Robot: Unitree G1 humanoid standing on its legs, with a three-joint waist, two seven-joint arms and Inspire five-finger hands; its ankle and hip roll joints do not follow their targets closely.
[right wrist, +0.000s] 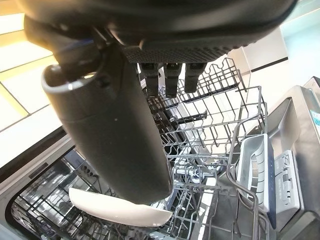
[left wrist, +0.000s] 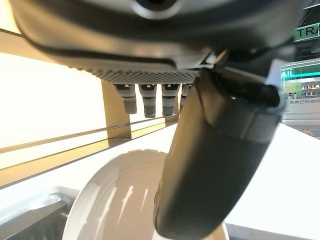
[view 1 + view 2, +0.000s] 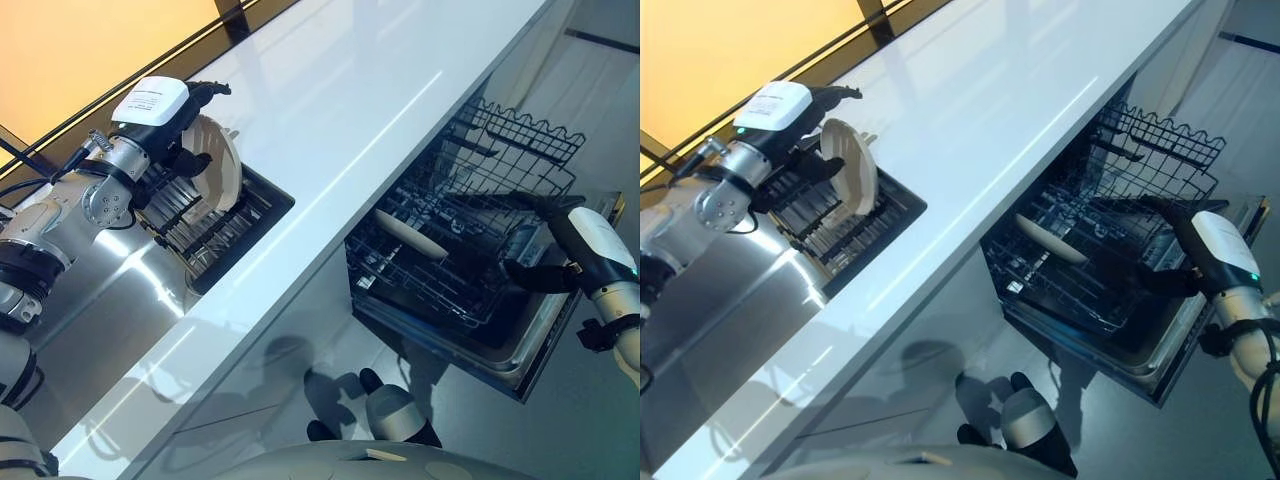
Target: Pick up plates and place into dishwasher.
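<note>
- Left eye view: our left hand (image 3: 165, 135) reaches to an upright plate (image 3: 215, 165) in the drying rack (image 3: 205, 225), sunk in the white surface (image 3: 360, 90).
- Right eye view: our right hand (image 3: 1200, 245) hovers over the dishwasher rack (image 3: 1110, 250), where another plate (image 3: 1050, 238) lies.
- Left wrist view: the thumb (image 2: 215, 170) is in front of the plate's face and the fingers are still open, not yet gripping the plate. It may slip when lifted.
- Right wrist view: the fingers are relaxed and hold nothing.

A long glossy white surface (image 3: 380, 70) runs diagonally through the room and reflects pale light. Along its far edge stands a warm amber-yellow lit wall panel (image 3: 90, 50), crossed by dark frame bars (image 3: 235, 18). A brushed steel sink (image 3: 120, 290) is set into the surface. Below its front edge lies a smooth grey floor (image 3: 590, 425).
</note>
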